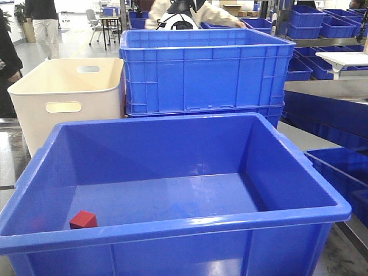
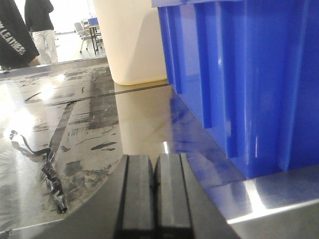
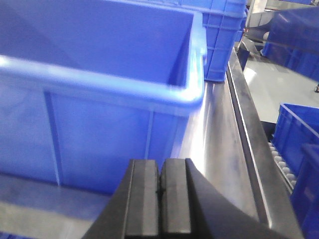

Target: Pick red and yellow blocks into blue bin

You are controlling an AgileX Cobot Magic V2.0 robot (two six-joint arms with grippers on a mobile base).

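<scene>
Red cube (image 1: 83,219) sits on the floor of the blue bin (image 1: 172,227), near-left corner, just behind the front wall. Yellow brick isn't visible in any view.

Left gripper (image 2: 154,191): pads pressed together, nothing between them. It's low over the shiny metal table (image 2: 75,129), outside the bin, with the bin's ribbed outer wall just to its right. Cream tub (image 2: 130,40) stands ahead, next to the bin. Table surface is scuffed with dark marks, and a black scrap (image 2: 52,181) lies left of the gripper.

Right gripper (image 3: 160,194): pads also closed flat on each other, empty. It's in front of the bin on the right side, below the rolled rim, pointing at the bin's front wall near the front-right corner.

Front view: neither arm shows. Cream tub behind-left of the bin, tall ribbed crate (image 1: 204,72) directly behind it. More blue crates (image 1: 322,23) stacked on shelving to the right. A person in light trousers (image 1: 46,26) stands far left in the background, another leans over behind the crate.
</scene>
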